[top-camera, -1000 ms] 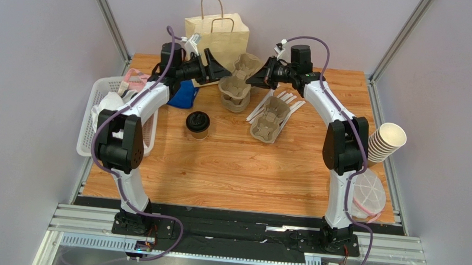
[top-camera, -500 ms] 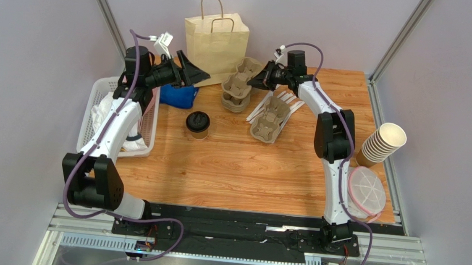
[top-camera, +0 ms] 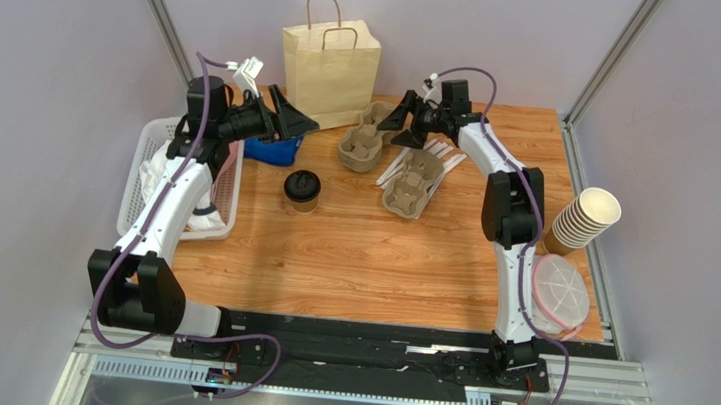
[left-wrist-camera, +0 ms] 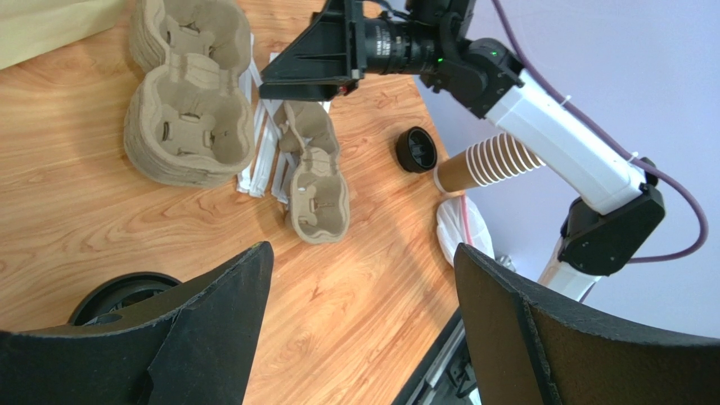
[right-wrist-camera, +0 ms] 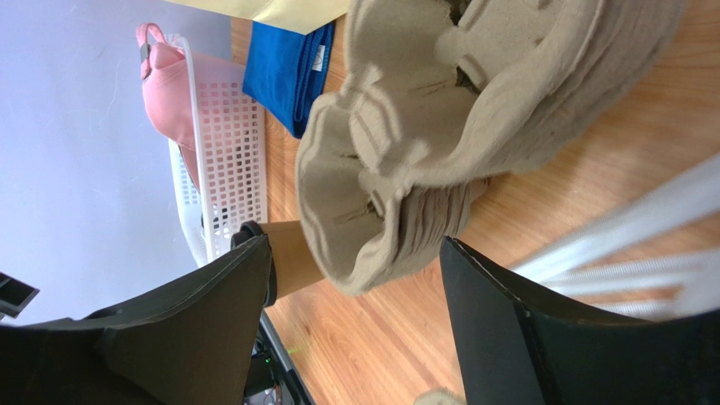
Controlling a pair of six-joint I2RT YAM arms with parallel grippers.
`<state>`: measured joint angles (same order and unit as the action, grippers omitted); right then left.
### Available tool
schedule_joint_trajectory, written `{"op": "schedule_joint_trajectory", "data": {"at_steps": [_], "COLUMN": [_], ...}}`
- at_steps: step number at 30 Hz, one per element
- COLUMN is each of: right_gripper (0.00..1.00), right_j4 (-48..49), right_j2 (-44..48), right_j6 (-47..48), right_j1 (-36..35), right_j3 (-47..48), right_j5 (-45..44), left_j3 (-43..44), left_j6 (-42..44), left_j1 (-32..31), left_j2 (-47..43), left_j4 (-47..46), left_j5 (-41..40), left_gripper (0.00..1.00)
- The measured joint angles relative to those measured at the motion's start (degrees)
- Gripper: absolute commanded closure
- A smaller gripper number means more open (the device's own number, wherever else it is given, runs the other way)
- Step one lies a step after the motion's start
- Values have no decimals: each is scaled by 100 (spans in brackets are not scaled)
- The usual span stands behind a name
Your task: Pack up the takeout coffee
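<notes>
Right claw [top-camera: 399,123] sprung apart; moulded pulp tray stack [top-camera: 361,146] settled flat.

No legible text or labels

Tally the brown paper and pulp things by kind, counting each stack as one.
Brown paper bag with handles: 1
Tan paper cup with black lid: 1
Piles of beige moulded-pulp cup carriers: 2
Stack of lidless tan paper cups: 1
Total: 5
</notes>
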<state>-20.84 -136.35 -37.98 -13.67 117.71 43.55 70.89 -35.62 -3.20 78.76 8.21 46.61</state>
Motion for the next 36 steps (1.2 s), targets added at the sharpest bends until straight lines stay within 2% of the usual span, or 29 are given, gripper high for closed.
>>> {"op": "schedule_joint_trajectory", "data": {"at_steps": [7, 12, 15, 21, 36], "right_gripper": [33, 34, 34, 33, 37], "right_j4": [-962, -1357, -1550, -1926, -2120], "right_j2": [1438, 3021, 3480, 3305, 2052], "right_j6": [879, 1547, 1816, 2055, 2221], "right_j1": [234, 326, 313, 284, 286], "right_j3": [-457, -1626, -2159, -2949, -2765], "right_j5": [-249, -772, -1137, -1482, -1561], "left_j3": [-107, -214, -223, -341, -459], "left_j6": [199, 415, 514, 656, 610], "left_j1": [2, 105, 195, 251, 409], "left_j2": [-542, -1161, -1394, -1679, -1725], "left_j4": [144, 317, 422, 645, 739], "left_j5": [-50, -107, -144, -214, -210], "left_gripper": [14, 13, 13, 13, 13]}}
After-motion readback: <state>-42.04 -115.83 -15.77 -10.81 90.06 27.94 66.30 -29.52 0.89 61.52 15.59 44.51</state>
